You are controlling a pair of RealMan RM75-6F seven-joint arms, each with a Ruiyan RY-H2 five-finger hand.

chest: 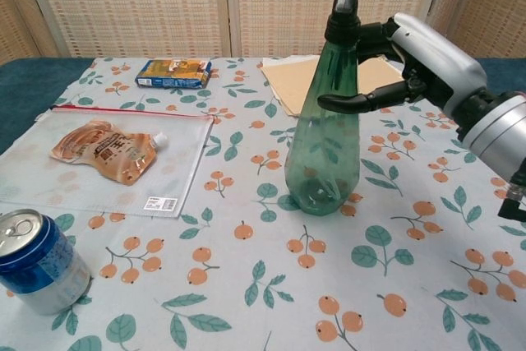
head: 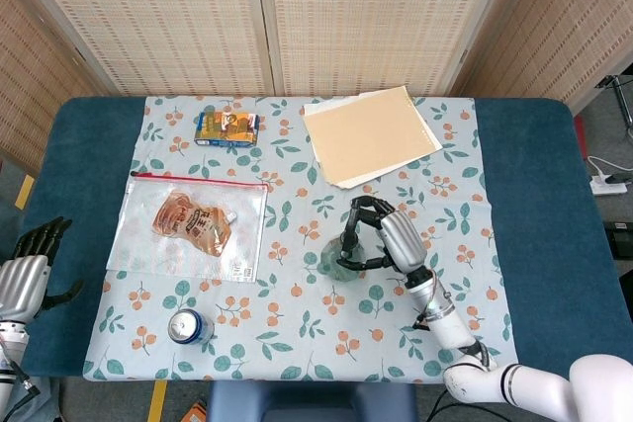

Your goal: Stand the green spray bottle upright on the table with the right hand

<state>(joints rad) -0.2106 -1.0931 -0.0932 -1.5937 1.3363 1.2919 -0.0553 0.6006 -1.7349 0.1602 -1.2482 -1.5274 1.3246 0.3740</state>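
The green spray bottle [chest: 324, 154] [head: 332, 263] stands with its base on the flowered tablecloth [chest: 246, 285], leaning a little to the right. Its black nozzle points up at the top of the chest view. My right hand [chest: 411, 59] [head: 388, 239] grips the bottle's neck from the right, fingers wrapped around the front and back of it. My left hand [head: 28, 266] hangs off the table's left edge, fingers apart and holding nothing; the chest view does not show it.
A blue drink can [chest: 37, 262] stands at the front left. A clear zip bag with an orange pouch [chest: 107, 154] lies left of the bottle. A small snack box [chest: 173, 73] and tan folder [head: 369, 133] lie at the back.
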